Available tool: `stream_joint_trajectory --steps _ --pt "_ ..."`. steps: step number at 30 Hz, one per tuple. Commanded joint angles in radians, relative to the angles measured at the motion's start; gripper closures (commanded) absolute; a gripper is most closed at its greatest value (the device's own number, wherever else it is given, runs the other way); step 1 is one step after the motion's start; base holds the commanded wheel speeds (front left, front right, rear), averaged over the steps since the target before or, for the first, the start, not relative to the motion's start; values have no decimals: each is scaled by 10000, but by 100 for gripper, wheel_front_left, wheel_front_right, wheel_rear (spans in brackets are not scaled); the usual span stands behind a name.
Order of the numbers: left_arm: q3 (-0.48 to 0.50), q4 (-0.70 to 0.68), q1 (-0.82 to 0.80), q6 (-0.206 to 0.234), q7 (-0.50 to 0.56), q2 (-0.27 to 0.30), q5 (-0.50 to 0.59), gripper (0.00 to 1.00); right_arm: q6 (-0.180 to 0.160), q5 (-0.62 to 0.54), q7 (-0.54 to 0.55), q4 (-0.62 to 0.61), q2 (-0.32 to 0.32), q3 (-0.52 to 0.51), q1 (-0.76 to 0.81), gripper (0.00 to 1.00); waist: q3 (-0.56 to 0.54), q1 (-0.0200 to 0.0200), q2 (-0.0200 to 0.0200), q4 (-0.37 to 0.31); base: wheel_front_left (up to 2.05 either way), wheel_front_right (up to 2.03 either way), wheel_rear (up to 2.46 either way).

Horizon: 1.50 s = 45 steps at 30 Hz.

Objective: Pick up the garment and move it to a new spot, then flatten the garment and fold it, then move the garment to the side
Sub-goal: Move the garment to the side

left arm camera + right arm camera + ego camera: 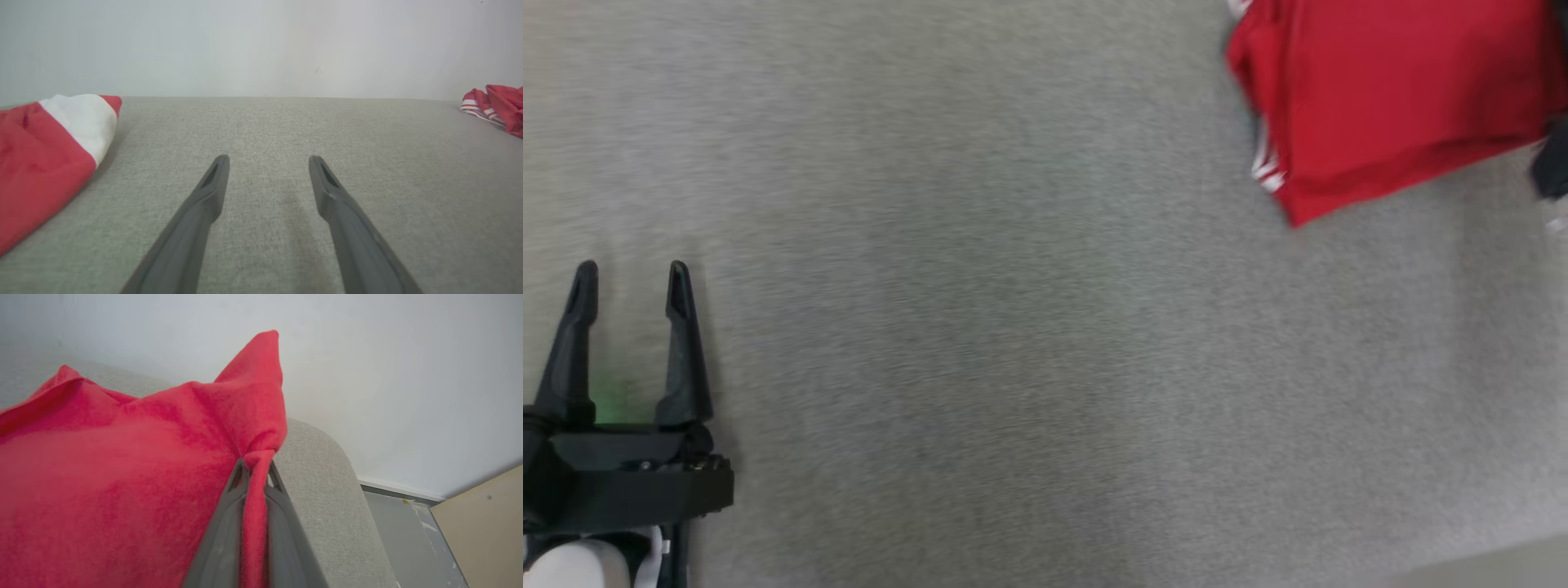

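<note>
Two claws noted, one free and one loaded.

Left claw [631, 273]: jaws spread wide, nothing between them. It hangs low over the grey fabric surface [1029, 343], fingers pointing up the head view. Its own wrist view has it [269, 161] above bare grey weave, fingers aimed at a pale wall [261, 45].

Garment [1388, 90]: red, white stripes along one edge. In the head view it sits well apart from the left claw, far up and to the right of it, cut off by the top and right borders. Its lower edge slants, rising away from the left claw. One corner points down and back toward the left claw's side, and the striped edge runs up from that corner. Long axis cannot be told, too much is out of frame. From the left claw's wrist view a bunched striped end [496, 106] lies far off to its right, near the surface's back edge.

Right claw [256, 467]: closed tight on a pinched fold of the garment [122, 477]. A peak of red cloth stands up past the fingertips, and the rest spreads to one side.

A separate red-and-white cloth [41, 163] lies on the surface to the left of the left claw, apart from it.
</note>
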Motion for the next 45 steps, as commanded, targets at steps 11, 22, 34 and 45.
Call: stream_joint_trajectory --steps 11,22,34,45 --pt "-143 -661 240 12 23 380 -98 0 -29 72 785 -152 -1450 249 -1250 100 888 -2 -2 -820 0 0 0" --pt "-242 -866 199 53 95 429 -172 0 -29 -492 958 518 -1541 326 -2210 0 1113 -2 -2 -645 0 0 0" --pt "-269 -61 441 127 36 57 -511 0 -29 -1050 -333 807 -844 142 -1850 0 23 -2 -2 -332 0 0 0" --pt "147 732 1160 88 1 -526 -546 0 -29 -1054 -1570 -800 535 -392 647 0 -2374 -2 -2 461 0 0 0"
